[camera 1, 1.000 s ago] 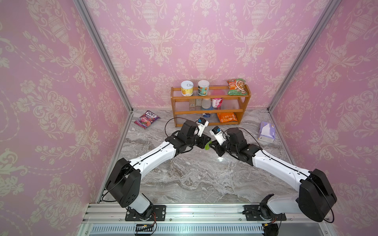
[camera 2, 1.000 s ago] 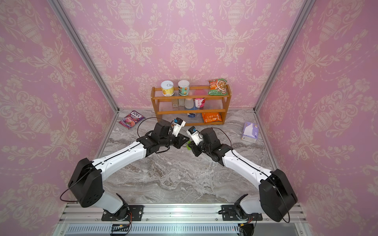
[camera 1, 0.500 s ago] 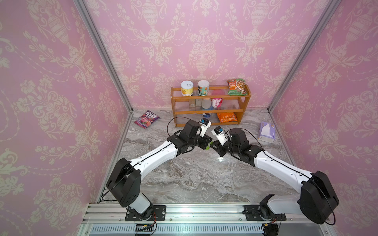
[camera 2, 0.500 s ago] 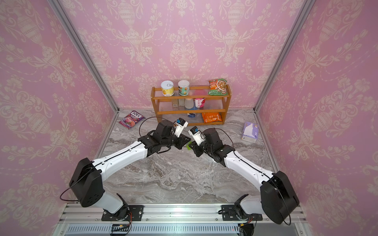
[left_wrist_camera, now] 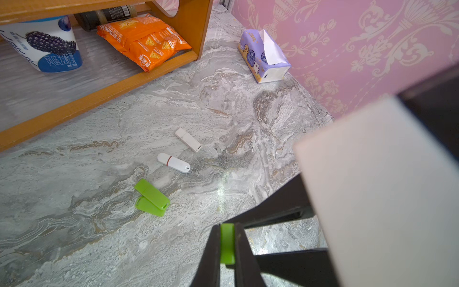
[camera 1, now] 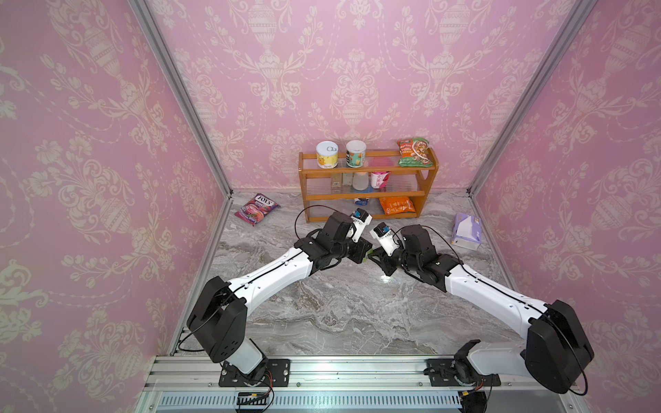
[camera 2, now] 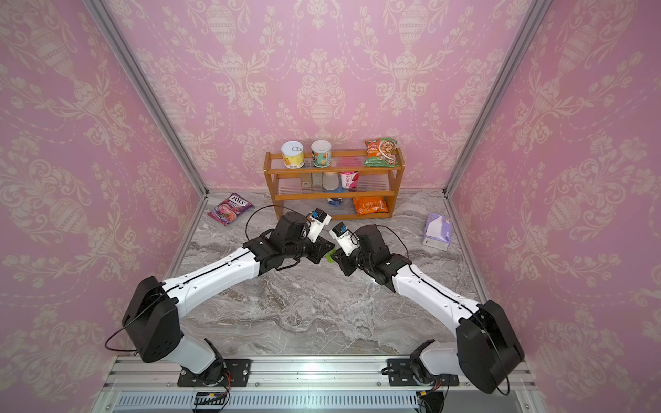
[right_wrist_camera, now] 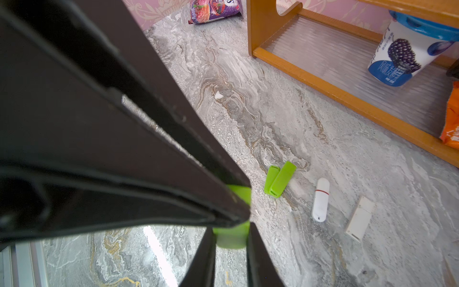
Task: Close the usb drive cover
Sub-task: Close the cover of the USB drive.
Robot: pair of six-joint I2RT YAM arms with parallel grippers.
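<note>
"Any writing you can read from here?"

"FOX'S, on the purple candy bag (camera 1: 256, 209) lying far left on the bench (camera 1: 322, 314). The yogurt cup (left_wrist_camera: 47, 47) in the wooden shelf (camera 1: 431, 171) carries Chinese print."

"And the arms?"

"The left arm (camera 1: 272, 275) and right arm (camera 1: 483, 293) both stretch to mid-bench, tips meeting. The left fingers (left_wrist_camera: 212, 256) and right fingers (right_wrist_camera: 259, 263) each pinch one end of the green usb drive (left_wrist_camera: 227, 244), held off the bench."
</note>
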